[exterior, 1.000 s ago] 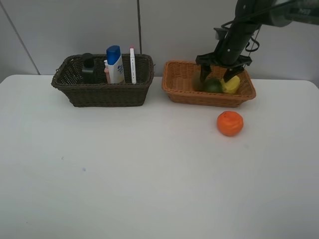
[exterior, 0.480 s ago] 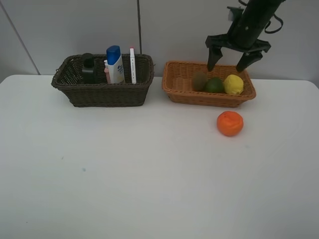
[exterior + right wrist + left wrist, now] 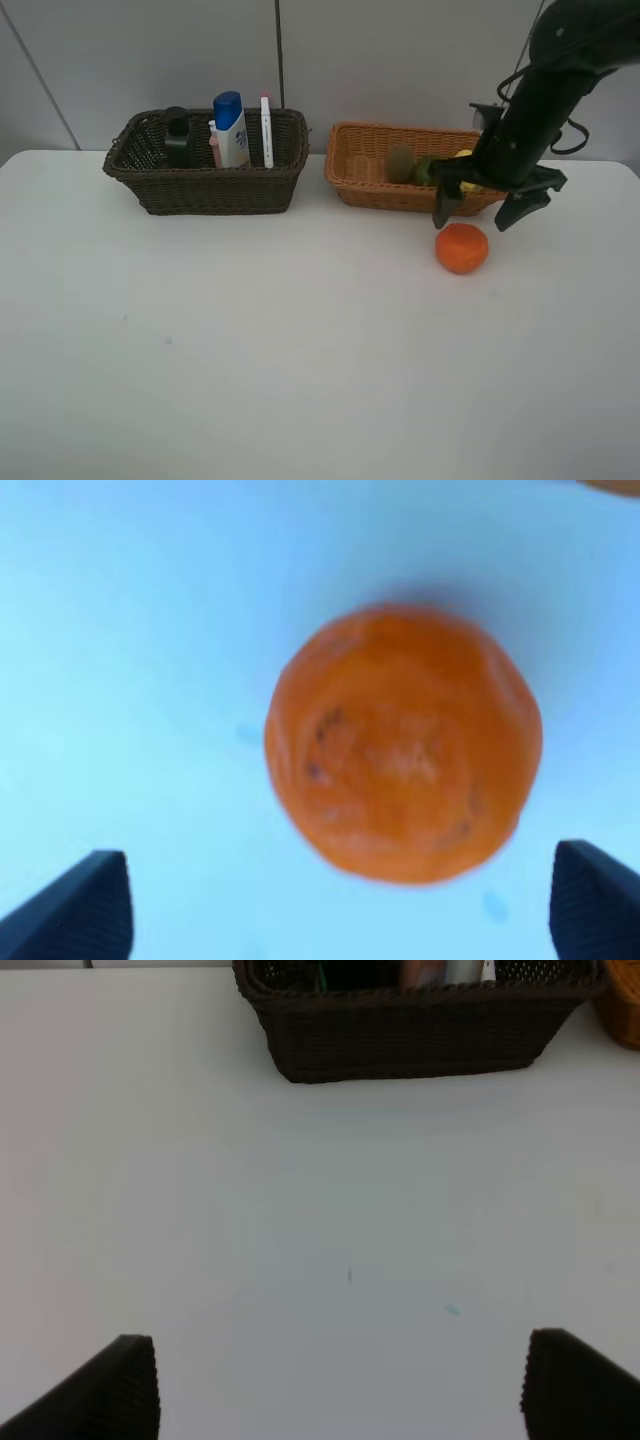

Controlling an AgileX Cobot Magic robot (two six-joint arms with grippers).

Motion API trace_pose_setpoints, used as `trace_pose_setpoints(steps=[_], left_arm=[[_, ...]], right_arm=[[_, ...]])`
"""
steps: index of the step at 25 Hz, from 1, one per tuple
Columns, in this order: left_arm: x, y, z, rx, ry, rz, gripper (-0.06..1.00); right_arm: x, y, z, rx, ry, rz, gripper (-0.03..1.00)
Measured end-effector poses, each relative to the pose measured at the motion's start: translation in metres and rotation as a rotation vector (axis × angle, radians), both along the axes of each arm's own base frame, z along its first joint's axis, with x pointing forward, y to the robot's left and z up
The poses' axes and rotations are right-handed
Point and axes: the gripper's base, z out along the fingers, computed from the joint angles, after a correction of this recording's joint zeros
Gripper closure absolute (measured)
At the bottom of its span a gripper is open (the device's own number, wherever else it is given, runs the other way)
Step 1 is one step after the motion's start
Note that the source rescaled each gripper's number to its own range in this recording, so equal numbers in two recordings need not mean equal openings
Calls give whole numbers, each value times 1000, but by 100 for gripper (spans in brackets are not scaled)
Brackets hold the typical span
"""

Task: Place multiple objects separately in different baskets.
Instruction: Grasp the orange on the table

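Right claw (image 3: 485,208) hung wide open and empty just above the orange (image 3: 461,247), so I'd guess dropping down to grab it for the tan basket (image 3: 362,182) was next.

Dark brown basket (image 3: 205,180): woven wicker, rectangular, deep, on the white table at the left. Contents, standing upright along its back: dark green pump bottle (image 3: 177,136); pink bottle (image 3: 214,142), mostly hidden; white tube with blue cap (image 3: 231,128); white marker with pink tip (image 3: 266,130).

Light orange basket (image 3: 402,182): woven wicker, rectangular, shallow, just right of the dark one. Contents: brown kiwi (image 3: 401,162); dark green fruit (image 3: 427,168) beside it; yellow lemon (image 3: 466,160), largely hidden.

Orange (image 3: 461,247): round, dimpled skin, on the table just in front of the light basket, apart from it.
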Motion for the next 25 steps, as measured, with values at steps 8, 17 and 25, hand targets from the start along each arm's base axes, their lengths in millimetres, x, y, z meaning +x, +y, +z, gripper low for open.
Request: trace_pose_setpoints(steps=[8,17,25], left_arm=[[0,0,0,0,0,0,0],[0,0,0,0,0,0,0],[0,0,0,0,0,0,0]], right_arm=[[-1,-4,-20,-20,-115,27,1],[5,-4,-45,-38,-107,41,1],[6,-4,-72,-53,-60,48,1]])
